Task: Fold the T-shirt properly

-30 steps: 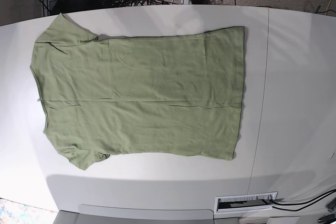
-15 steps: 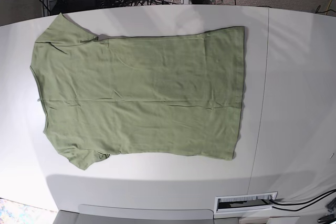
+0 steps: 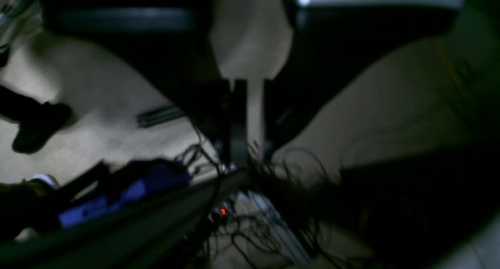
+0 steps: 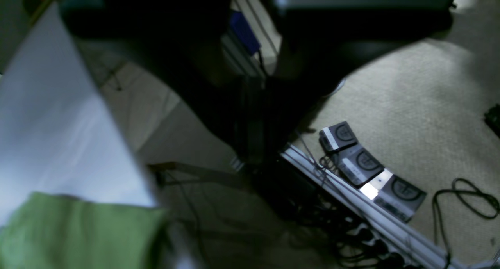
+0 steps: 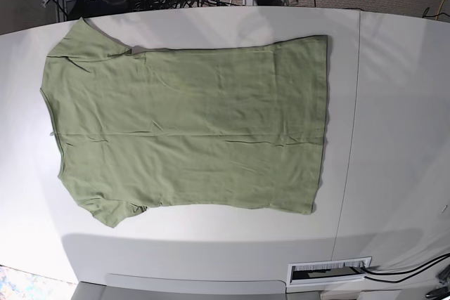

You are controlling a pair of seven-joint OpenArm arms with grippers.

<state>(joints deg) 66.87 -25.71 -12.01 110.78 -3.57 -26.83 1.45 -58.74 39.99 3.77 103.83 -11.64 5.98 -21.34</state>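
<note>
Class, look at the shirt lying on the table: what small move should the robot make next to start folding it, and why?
Probably bring both arms down over the table, toward the shirt's far long edge. The T-shirt lies spread flat and unfolded, sleeves at the base view's left, hem at its right, and nothing touches it. Both wrist views look past the table's edge at floor and cables, so the arms seem off the work area.

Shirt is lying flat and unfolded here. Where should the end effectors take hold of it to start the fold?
Probably the far long edge of the T-shirt: sleeve and hem corner. It lies spread flat, so pinch from above and fold across.
</note>
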